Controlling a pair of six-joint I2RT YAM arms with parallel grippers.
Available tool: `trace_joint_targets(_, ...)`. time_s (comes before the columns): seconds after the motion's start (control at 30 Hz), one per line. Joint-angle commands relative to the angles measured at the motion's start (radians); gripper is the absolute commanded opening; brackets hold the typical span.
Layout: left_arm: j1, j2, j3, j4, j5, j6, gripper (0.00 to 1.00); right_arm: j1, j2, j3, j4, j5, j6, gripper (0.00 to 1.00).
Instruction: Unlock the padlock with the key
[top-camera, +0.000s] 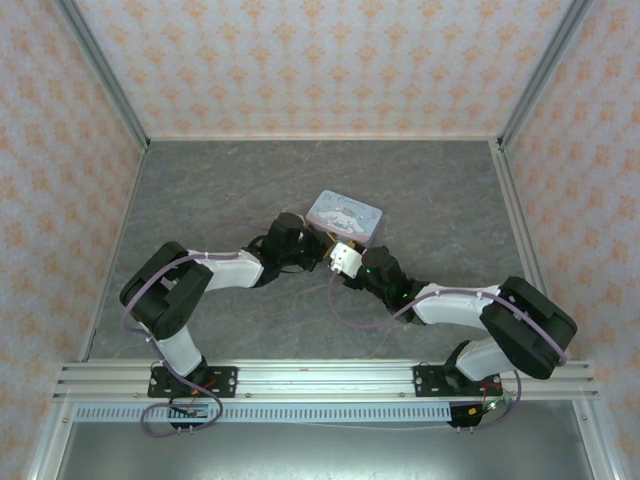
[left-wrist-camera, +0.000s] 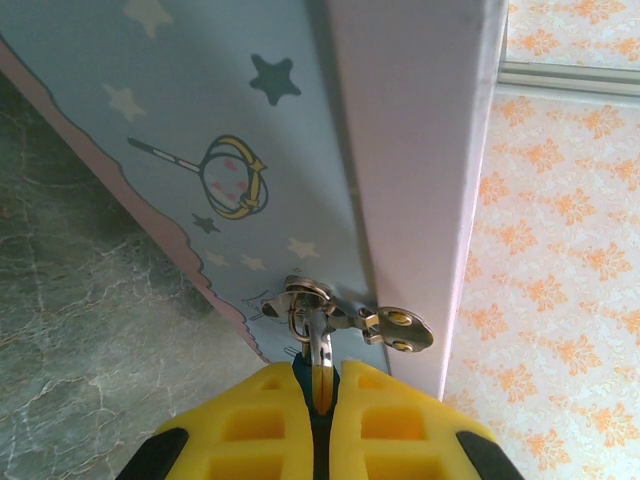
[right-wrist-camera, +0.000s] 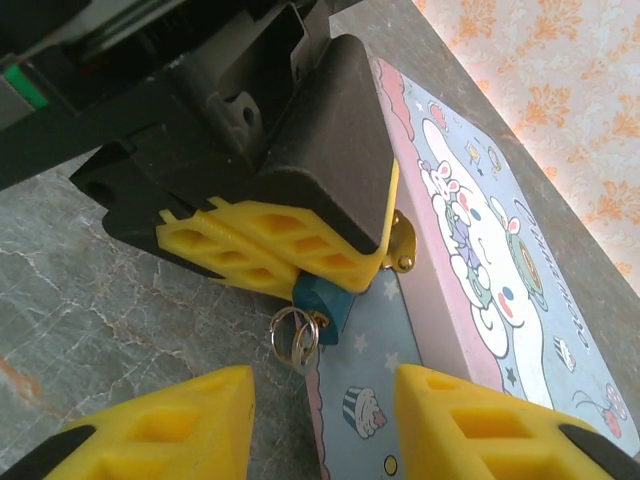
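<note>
At the tin's front side, the left gripper (left-wrist-camera: 316, 388) is clamped on the padlock (right-wrist-camera: 321, 299): one small teal block pinched between two ribbed yellow fingers (right-wrist-camera: 260, 255), just beside the tin (right-wrist-camera: 500, 300). Two silvery wire rings (right-wrist-camera: 293, 338) hang from it; key not resolvable. Right gripper (right-wrist-camera: 325, 405) partly open, holding nothing, near the rings but apart. One pale-blue cartoon tin, one brass-coloured hasp (left-wrist-camera: 400, 328). Table (right-wrist-camera: 110, 300): grey, marbled.
</note>
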Motion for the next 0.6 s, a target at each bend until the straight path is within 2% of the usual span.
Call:
trace_joint_targets(0.0,-0.005,-0.003,0.032,0.016,0.019,-0.004,0.0,0.008,0.026,0.03,0.046,0.024,-0.009,0.4)
trace_joint_targets(0.07,-0.004,-0.003,0.032,0.014,0.02,-0.004,0.0,0.008,0.038,0.032,0.055,0.028,-0.008,0.39)
trace_joint_targets(0.2,-0.005,-0.001,0.033,0.013,0.02,-0.005,0.0,0.008,0.057,0.036,0.071,0.044,0.005,0.31)
trace_joint_targets(0.57,-0.004,-0.003,0.031,0.015,0.025,-0.006,0.0,0.008,0.09,0.052,0.086,0.036,0.019,0.29)
